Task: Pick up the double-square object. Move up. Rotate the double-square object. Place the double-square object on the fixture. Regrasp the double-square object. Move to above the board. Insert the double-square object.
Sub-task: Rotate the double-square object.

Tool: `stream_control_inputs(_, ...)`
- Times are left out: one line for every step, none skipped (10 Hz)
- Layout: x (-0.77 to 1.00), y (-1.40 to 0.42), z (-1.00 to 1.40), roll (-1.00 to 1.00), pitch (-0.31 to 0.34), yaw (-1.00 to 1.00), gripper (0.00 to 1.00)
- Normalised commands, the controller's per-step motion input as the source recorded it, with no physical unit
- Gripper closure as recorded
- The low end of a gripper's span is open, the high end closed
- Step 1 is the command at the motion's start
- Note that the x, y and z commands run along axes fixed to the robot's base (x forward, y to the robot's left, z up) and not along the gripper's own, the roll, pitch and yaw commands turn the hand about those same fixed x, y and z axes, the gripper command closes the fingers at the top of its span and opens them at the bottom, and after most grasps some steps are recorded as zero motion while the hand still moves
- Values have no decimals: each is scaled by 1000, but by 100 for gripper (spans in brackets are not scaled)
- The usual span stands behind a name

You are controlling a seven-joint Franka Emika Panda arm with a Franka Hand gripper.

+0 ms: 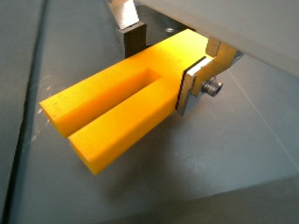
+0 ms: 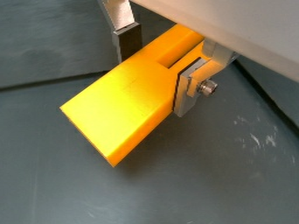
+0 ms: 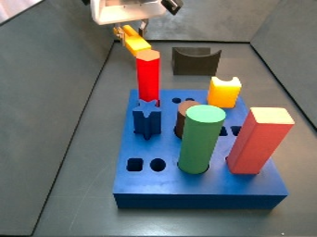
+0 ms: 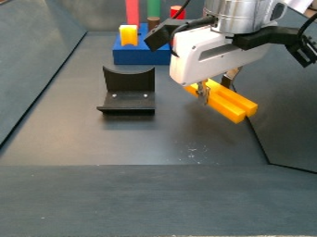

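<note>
Double-square object (image 4: 231, 102) clamped in the gripper (image 4: 209, 89), raised above the dark floor.

In both wrist views, silver fingers (image 1: 195, 80) closed on the two sides of the yellow-orange prism (image 2: 135, 101), near one end; stepped two-square profile clear at the free end (image 1: 100, 131) in the first wrist view only. In a side view, held tilted, free end lower and pointing away from the fixture (image 4: 129, 90), not touching the floor. Fixture standing apart from the gripper, nothing on it. Blue board (image 3: 198, 185) well apart, carrying a tall red peg (image 3: 147, 74), a green cylinder (image 3: 202, 139), a red block (image 3: 259, 140), a short yellow peg (image 3: 224, 91), a blue star peg (image 3: 148, 118) and a brown peg (image 3: 186, 115). Several shaped holes (image 3: 146, 166) open in the board top.
</note>
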Motion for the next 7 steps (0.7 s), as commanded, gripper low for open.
stream_control_inputs(8,20,-3,-16,-1,-1000,100)
stream_control_inputs(8,20,-3,-18,-1,-1000,100)
stream_control_inputs(8,20,-3,-21,-1,-1000,100)
stream_control_inputs(8,20,-3,-27,-1,-1000,100)
stream_control_inputs(8,20,-3,-32,-2,-953,100)
stream_control_inputs(8,20,-3,-32,-2,-627,100)
stream_control_inputs(8,20,-3,-32,-2,-423,100)
